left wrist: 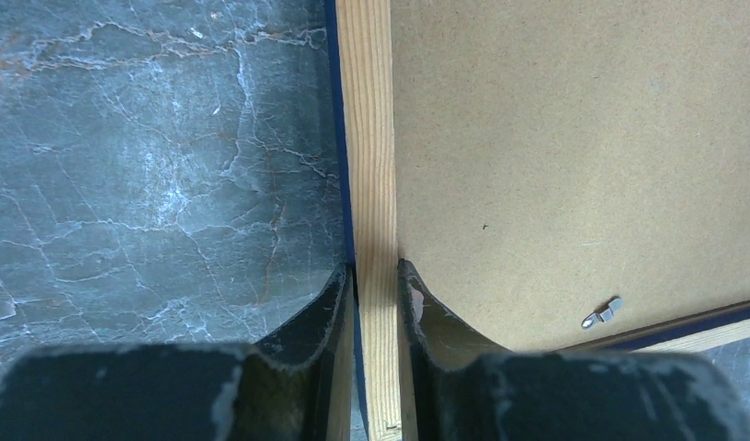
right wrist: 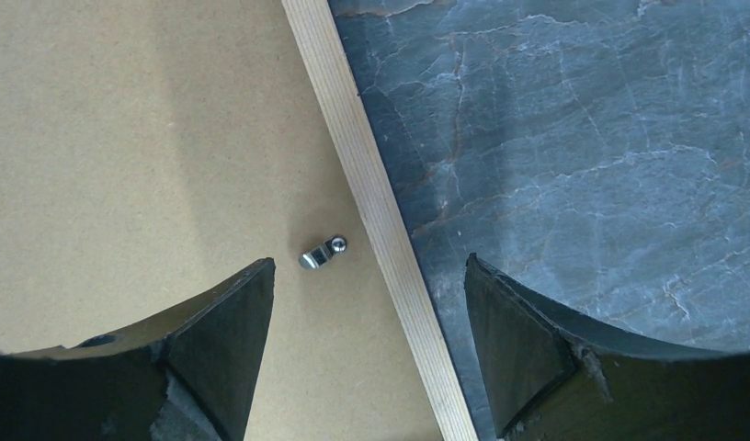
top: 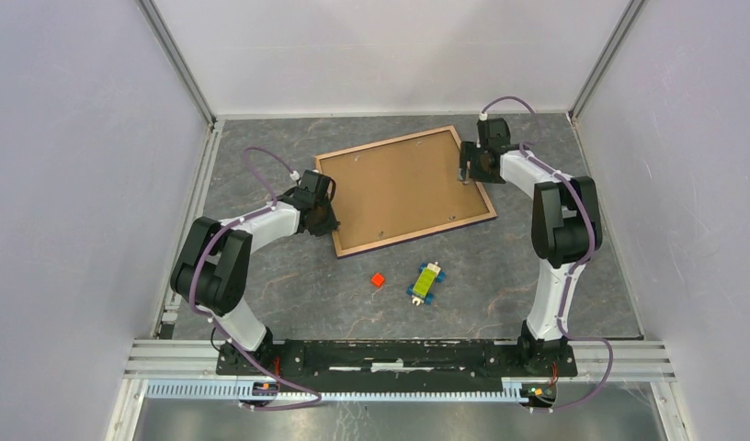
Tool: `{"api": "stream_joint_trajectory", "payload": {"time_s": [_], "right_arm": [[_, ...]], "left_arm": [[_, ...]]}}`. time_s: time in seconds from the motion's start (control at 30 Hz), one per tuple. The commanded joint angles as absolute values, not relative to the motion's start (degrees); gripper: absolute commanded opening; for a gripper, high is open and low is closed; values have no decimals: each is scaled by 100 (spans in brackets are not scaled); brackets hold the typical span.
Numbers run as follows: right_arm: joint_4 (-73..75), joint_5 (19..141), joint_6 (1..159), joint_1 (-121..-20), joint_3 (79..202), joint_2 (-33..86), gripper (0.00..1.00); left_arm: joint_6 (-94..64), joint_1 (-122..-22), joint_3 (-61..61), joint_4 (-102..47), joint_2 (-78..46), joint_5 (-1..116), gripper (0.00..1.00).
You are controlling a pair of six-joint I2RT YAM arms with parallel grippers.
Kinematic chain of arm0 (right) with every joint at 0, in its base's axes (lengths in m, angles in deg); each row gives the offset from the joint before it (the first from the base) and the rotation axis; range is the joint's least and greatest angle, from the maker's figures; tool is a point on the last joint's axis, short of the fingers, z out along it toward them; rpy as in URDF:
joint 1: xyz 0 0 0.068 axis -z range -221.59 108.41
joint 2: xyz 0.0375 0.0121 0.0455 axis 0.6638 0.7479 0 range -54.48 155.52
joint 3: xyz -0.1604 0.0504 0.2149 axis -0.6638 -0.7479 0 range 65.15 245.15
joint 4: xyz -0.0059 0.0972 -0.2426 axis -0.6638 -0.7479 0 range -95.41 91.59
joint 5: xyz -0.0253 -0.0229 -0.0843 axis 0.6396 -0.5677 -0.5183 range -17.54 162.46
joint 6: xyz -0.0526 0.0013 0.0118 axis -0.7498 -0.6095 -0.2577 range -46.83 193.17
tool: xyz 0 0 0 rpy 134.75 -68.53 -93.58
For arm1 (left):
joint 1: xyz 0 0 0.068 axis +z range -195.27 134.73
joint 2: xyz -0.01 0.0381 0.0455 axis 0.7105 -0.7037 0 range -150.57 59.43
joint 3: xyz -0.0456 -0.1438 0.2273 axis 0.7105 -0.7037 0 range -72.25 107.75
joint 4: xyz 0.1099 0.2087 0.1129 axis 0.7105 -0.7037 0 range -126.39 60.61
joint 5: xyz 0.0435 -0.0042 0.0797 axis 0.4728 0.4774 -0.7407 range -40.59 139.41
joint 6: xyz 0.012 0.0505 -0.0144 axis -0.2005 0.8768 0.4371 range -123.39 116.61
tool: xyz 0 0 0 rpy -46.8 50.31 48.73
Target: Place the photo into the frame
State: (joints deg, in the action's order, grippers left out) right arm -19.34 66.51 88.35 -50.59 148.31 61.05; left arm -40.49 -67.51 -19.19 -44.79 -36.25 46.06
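The frame [top: 385,141] lay back-side up near the middle of the grey marbled worktop [top: 482,303], turned at a slant, its light wood rails facing up and a dark blue edge showing along the sides. A brown backing board [top: 403,188] filled its opening.

The left hand [left wrist: 376,276] was closed on the frame's left rail near the near-left corner, one finger pressed to the outer edge and the other on the inner side over the board. A small metal clip [left wrist: 603,314] sat on the board by the near rail.

The right hand [right wrist: 369,260] hung over the frame's far-right edge with its fingers spread wide, holding nothing; they straddled the right rail and another clip [right wrist: 322,253] just inside it.

In front of the frame, apart from it, lay a small red block [top: 378,279] and a yellow-and-blue toy [top: 426,280].
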Motion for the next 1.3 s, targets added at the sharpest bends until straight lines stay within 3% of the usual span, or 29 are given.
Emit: {"api": "stream_joint_trajectory", "payload": {"time_s": [0.0, 0.5, 0.87, 1.27], "right_arm": [[-1827, 6414, 8824, -5090, 15124, 6320, 81], [-1715, 6335, 8821, -5151, 14704, 6331, 67], [-1681, 6350, 8627, -5145, 14492, 6216, 43], [-1638, 6373, 8403, -5139, 14325, 6066, 25]], "left_arm": [[-4248, -6791, -2073, -4638, -3657, 4915, 2], [-4249, -6795, -2055, -4639, -3681, 4915, 2], [-4246, -6792, -2057, -4632, -3691, 4915, 2], [-4238, -6789, -2048, -4635, -3698, 4915, 2]]}}
